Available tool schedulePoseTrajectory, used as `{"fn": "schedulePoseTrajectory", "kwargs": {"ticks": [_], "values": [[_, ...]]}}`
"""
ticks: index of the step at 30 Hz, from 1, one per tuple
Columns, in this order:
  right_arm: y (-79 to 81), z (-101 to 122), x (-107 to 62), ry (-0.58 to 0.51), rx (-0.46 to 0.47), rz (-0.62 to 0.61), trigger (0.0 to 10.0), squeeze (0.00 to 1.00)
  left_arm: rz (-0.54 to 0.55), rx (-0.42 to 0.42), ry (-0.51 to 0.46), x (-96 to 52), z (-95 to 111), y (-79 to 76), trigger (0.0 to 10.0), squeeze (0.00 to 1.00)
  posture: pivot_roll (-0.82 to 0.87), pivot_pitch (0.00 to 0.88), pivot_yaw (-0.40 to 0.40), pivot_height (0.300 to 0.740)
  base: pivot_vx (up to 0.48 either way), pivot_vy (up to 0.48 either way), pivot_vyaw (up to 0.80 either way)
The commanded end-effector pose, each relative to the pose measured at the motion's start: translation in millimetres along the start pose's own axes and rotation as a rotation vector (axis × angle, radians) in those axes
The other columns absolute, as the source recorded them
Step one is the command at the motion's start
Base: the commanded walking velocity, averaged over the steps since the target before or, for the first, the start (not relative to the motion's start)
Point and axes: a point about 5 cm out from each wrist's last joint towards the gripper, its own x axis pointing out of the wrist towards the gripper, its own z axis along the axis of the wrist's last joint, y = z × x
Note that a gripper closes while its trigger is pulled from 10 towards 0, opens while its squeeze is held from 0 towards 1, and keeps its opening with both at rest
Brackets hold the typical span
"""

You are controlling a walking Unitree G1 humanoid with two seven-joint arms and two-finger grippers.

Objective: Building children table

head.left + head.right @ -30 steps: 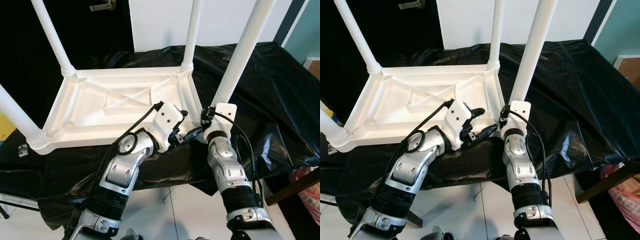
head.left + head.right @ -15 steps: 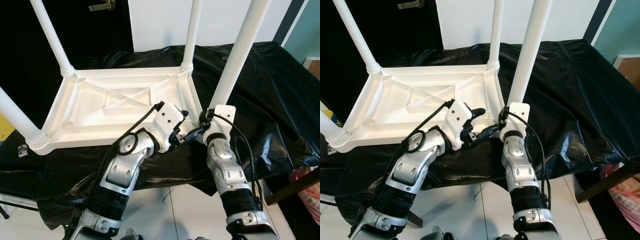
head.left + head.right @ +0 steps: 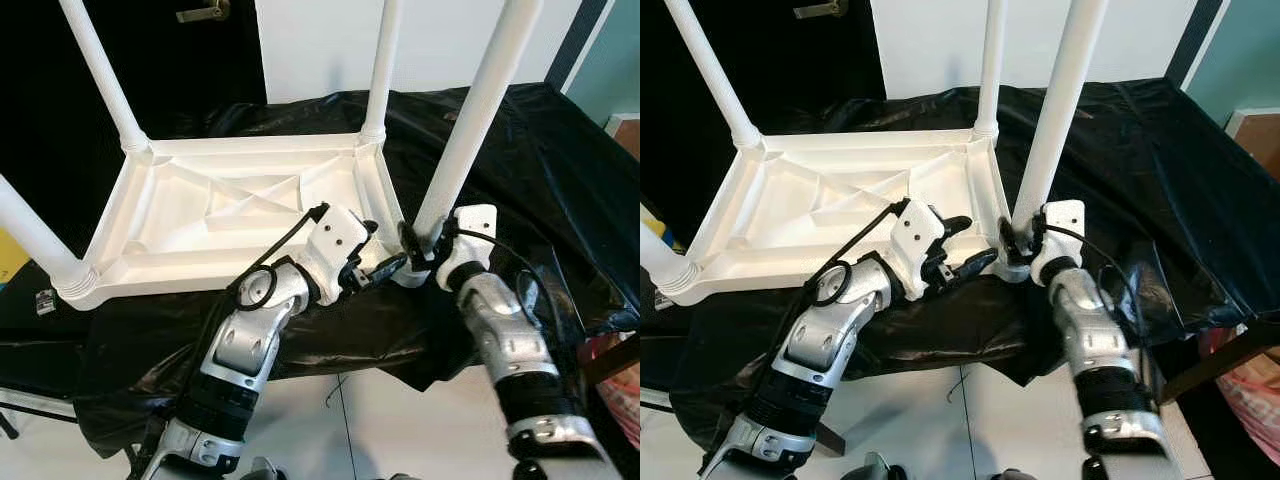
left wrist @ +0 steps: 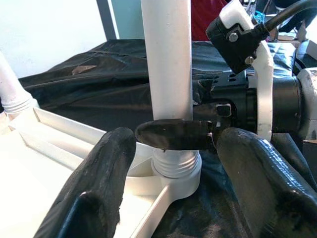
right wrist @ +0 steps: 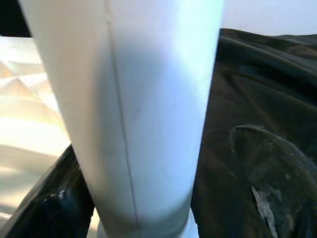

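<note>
White plastic children table (image 3: 230, 215) lies upside down on the black-draped counter (image 3: 540, 170), four legs up. Right claw (image 3: 1018, 240) is open around the near-right leg (image 3: 468, 125) just above its threaded socket, likely to screw it home. Left claw (image 4: 171, 148) hovers spread wide beside that corner, holding nothing, probably to steady the frame. Underside ribbed, other legs seated.
</note>
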Motion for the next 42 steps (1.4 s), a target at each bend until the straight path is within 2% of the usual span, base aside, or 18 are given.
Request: {"fn": "schedulePoseTrajectory", "kwargs": {"ticks": [1,3,6,8,10,11,12,14,15,24,25,26,33,35,40,42], "values": [[-2.2,-1.8,0.5,0.011,-0.006,0.048,10.0,0.00,0.063,-0.003,0.017,-0.7,-5.4,2.6,10.0,0.00,-0.03,0.049,-0.007,0.740,0.000,0.000,0.00],[1.3,-1.7,2.7,0.024,-0.022,0.162,10.0,0.00,0.065,-0.002,0.018,-1.0,-5.4,3.7,10.0,0.00,-0.03,0.050,-0.004,0.740,0.000,0.000,0.00],[4.4,-1.6,4.5,0.030,-0.025,0.219,10.0,0.00,0.065,-0.001,0.019,-1.0,-5.3,4.4,10.0,0.00,-0.03,0.054,0.000,0.740,0.000,0.000,0.00],[11.4,-2.3,10.1,0.049,-0.047,0.327,10.0,0.00,0.067,0.002,0.019,-1.1,-4.8,6.2,10.0,0.00,-0.03,0.058,0.004,0.740,0.000,0.000,0.00],[14.0,-3.9,14.9,0.068,-0.065,0.381,10.0,0.00,0.069,0.004,0.019,-1.0,-4.6,7.7,10.0,0.00,-0.02,0.058,0.004,0.740,0.000,0.000,0.00],[14.2,-4.8,16.5,0.077,-0.079,0.387,4.7,0.00,0.069,0.004,0.019,-1.0,-4.4,8.1,10.0,0.00,-0.02,0.058,0.005,0.740,0.000,0.000,0.00],[13.8,-5.6,17.9,0.082,-0.090,0.392,1.2,0.00,0.070,0.009,0.022,-0.9,-4.4,8.8,10.0,0.00,-0.01,0.060,0.006,0.740,0.000,0.000,0.00],[13.5,-6.1,18.7,0.085,-0.097,0.394,1.2,0.00,0.070,0.011,0.024,-0.8,-4.4,9.1,10.0,0.00,-0.01,0.060,0.006,0.740,0.000,0.000,0.00],[13.6,-6.6,19.5,0.086,-0.095,0.396,0.0,0.00,0.070,0.014,0.022,-1.1,-3.5,9.8,10.0,0.00,0.01,0.068,0.008,0.740,0.000,0.000,0.00],[6.8,-16.5,14.4,0.119,-0.064,0.394,0.0,0.00,0.090,0.022,0.016,-4.3,-0.1,9.1,10.0,0.00,0.04,0.076,-0.014,0.740,0.000,0.000,0.00],[5.0,-18.0,14.8,0.123,-0.059,0.386,2.5,0.00,0.094,0.020,0.017,-5.2,-0.5,8.6,10.0,0.00,0.04,0.076,-0.015,0.740,0.000,0.000,0.00],[3.7,-18.4,14.9,0.121,-0.047,0.368,10.0,0.00,0.095,0.019,0.018,-5.7,-0.8,8.3,10.0,0.00,0.03,0.076,-0.016,0.740,0.000,0.000,0.00],[1.6,-19.5,14.8,0.118,-0.031,0.325,10.0,0.00,0.096,0.016,0.019,-5.5,-1.5,8.7,10.0,0.00,0.02,0.075,-0.017,0.740,0.000,0.000,0.00],[-2.6,-22.8,15.0,0.126,-0.035,0.214,10.0,0.00,0.091,0.011,0.019,-4.2,-2.3,8.5,10.0,0.00,0.00,0.073,-0.008,0.740,0.000,0.000,0.00],[0.9,-26.8,12.0,0.126,-0.024,0.115,10.0,0.00,0.076,0.009,0.017,-2.0,-2.5,7.0,10.0,0.00,-0.02,0.073,0.002,0.740,0.000,0.000,0.00],[3.3,-30.3,9.6,0.136,-0.001,-0.010,10.0,0.00,0.070,0.007,0.016,-1.1,-2.5,6.2,10.0,0.00,-0.03,0.077,0.005,0.740,0.000,0.000,0.00]]}}
